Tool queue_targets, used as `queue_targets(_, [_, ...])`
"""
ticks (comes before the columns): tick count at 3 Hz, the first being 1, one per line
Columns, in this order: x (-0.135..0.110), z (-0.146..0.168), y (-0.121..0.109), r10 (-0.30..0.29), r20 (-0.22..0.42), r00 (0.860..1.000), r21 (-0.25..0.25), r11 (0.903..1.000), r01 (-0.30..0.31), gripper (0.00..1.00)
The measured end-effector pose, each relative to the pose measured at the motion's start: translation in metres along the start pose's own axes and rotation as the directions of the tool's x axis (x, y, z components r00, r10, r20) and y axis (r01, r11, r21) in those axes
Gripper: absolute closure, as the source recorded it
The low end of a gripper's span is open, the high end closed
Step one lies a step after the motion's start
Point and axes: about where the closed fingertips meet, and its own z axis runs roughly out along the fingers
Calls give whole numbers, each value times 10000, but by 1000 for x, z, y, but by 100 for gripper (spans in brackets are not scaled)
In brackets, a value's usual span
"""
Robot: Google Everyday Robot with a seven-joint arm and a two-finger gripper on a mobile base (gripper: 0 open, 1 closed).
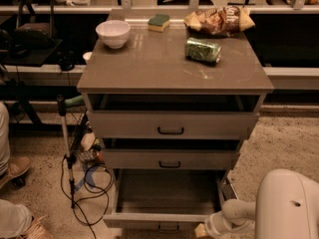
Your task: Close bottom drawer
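Note:
The bottom drawer [164,193] of the grey-beige cabinet is pulled far out, and its inside looks empty. Its flat front [159,222] with a small black bar handle [168,228] sits at the lower edge of the camera view. My gripper [204,230] is low at the bottom right, just beside the right end of the drawer front. Its white wrist [237,214] leads back to my arm [286,203]. The two drawers above, top [170,126] and middle [169,159], stand slightly out.
On the cabinet top [149,66] stand a white bowl [113,33], a green-yellow sponge [159,22], a chip bag [218,20] and a green can on its side [203,50]. Cables and a stand [67,148] lie left of the cabinet. A person's shoe [14,169] is at far left.

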Motion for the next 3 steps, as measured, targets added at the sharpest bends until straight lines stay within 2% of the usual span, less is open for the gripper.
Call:
queue_targets(1, [-30,2,-11,-116,969,9952,271,9996,90,100])
queue_targets(2, [-30,2,-11,-116,969,9952,271,9996,90,100])
queue_targets(3, [-62,18,-13,-325,1487,9883,465,9986,258,100])
